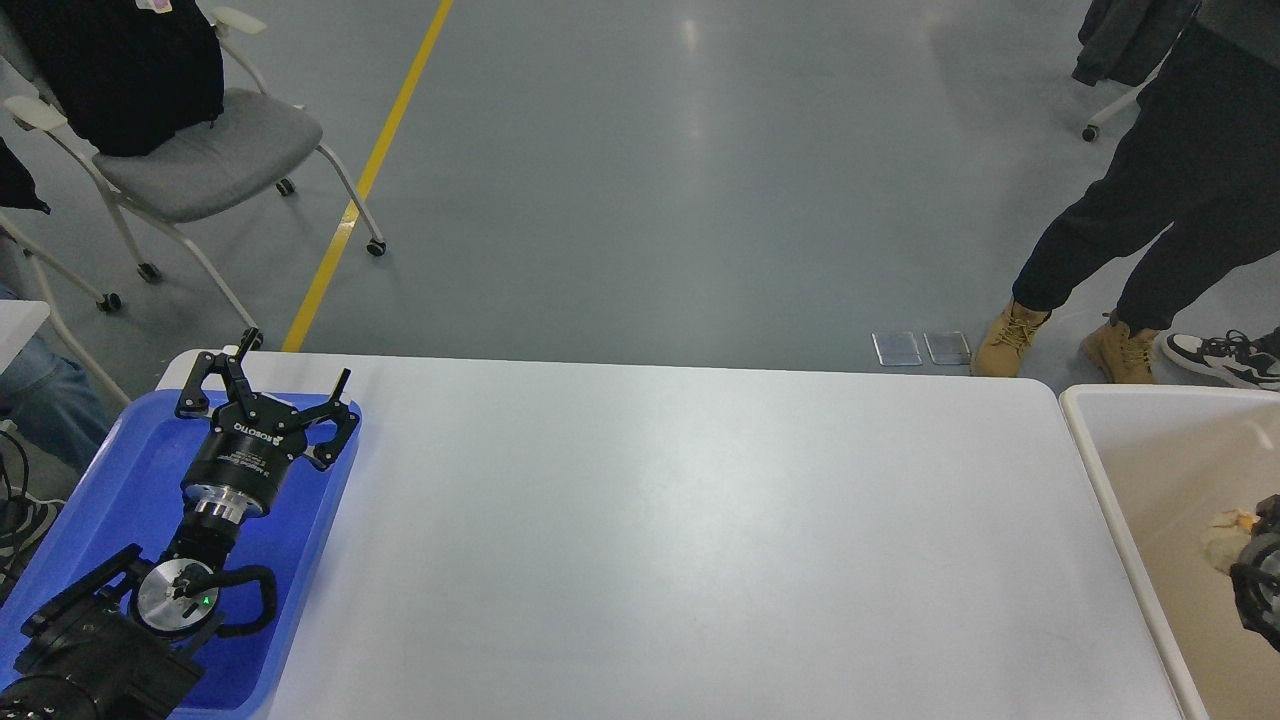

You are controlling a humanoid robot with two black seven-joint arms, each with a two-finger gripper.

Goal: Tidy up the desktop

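Note:
The desktop (pixel 680 540) is a wide white tabletop with rounded corners and nothing lying on it. My left gripper (pixel 298 358) is open and empty over the far end of the blue tray (pixel 110 480) at the table's left. Only a dark part of my right gripper (pixel 1262 585) shows at the right edge, low inside the beige bin (pixel 1088 440). Its fingers cannot be told apart. A cream fuzzy thing (pixel 1224 535) lies in the bin right beside it; I cannot tell whether the gripper holds it.
A grey chair (pixel 200 150) with a black bag stands beyond the table's far left. A person in tan boots (pixel 1010 340) stands beyond the far right corner. A yellow floor line (pixel 370 170) runs away from the table.

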